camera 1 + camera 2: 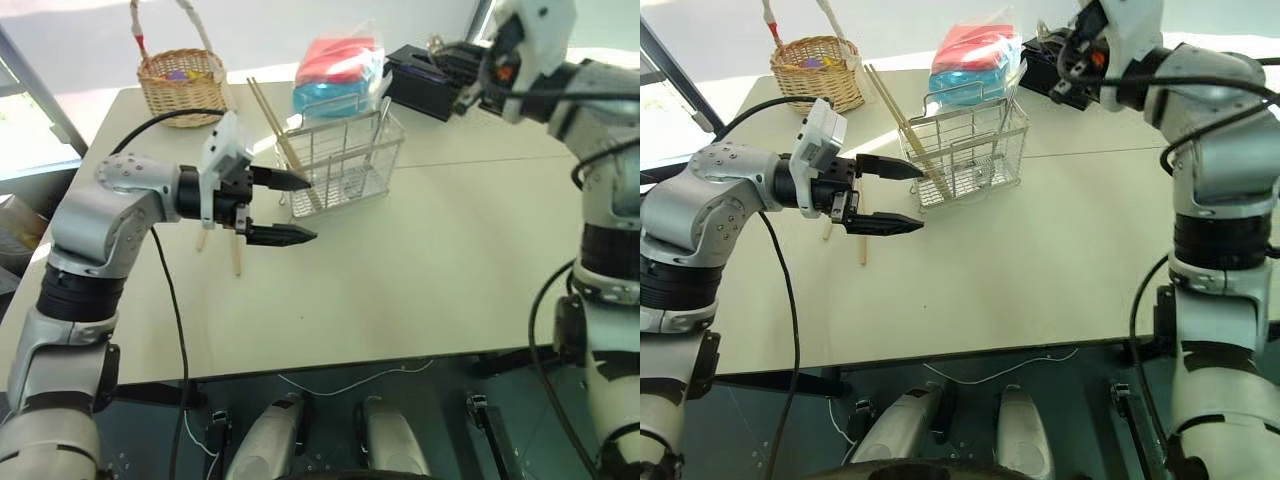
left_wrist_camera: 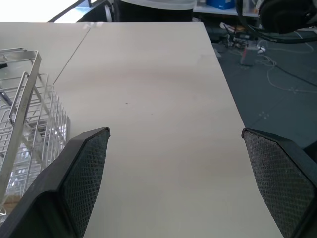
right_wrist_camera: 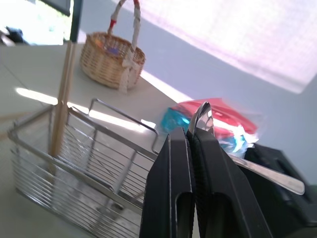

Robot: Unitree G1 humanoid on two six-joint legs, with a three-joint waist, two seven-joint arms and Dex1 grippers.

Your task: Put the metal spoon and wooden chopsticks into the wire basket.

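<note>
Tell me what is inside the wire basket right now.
The wire basket holds the wooden chopsticks, leaning with their tops sticking out above its rim. The metal spoon is not in it; the right gripper holds it. The left gripper's fingers hide a little of the basket's left end.

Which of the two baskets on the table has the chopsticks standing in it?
The wire basket, the square silver one. The chopsticks lean out of it. The round wicker basket with the tall handle has none.
</note>
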